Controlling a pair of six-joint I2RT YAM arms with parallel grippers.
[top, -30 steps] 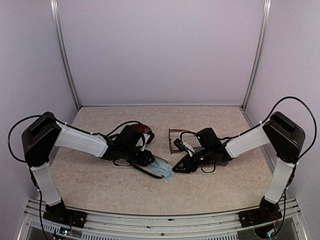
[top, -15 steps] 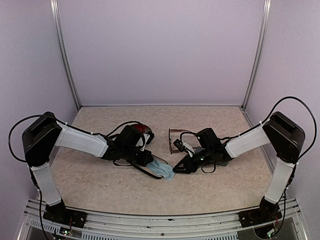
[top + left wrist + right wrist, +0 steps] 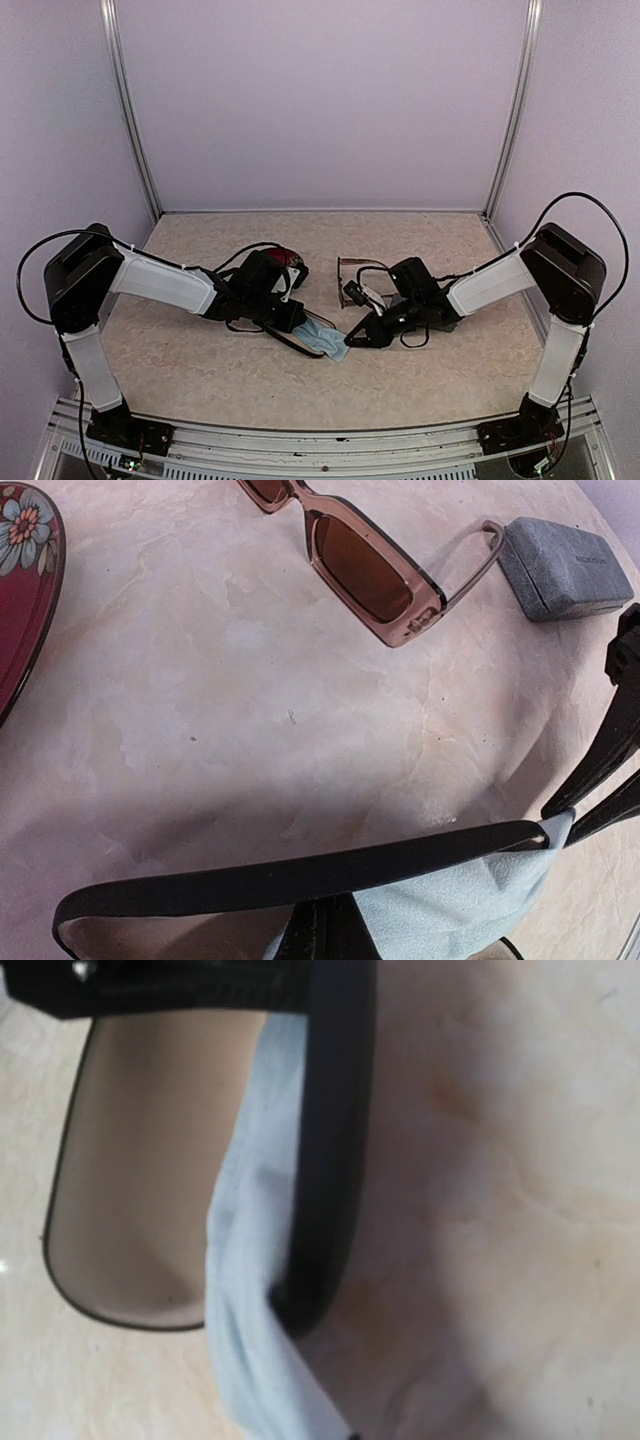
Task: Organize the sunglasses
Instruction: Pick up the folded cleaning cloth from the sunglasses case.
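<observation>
Left wrist view: saw the grey-blue oblong case (image 3: pixel 565 568) shut, contents hidden, beside the reddish-brown plastic sunglasses (image 3: pixel 365 570) on the table (image 3: pixel 250 700). Found the left gripper (image 3: pixel 322 930) pressed together at the open black glasses case and light-blue cloth (image 3: pixel 450 900); could not tell the grip of the right gripper (image 3: pixel 556 825). Since earlier, noted the right arm edged leftward.

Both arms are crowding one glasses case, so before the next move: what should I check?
1. Left claw shut: ok. What it pinches: cannot tell.
2. Right claw grip: cannot tell.
3. Black glasses case free of the blue cloth: not ok, the cloth lies in it and over its rim.
4. Brown sunglasses away from both claws: ok, lying apart with arms unfolded.
5. Grey case open to take glasses: not ok, it is closed.
</observation>
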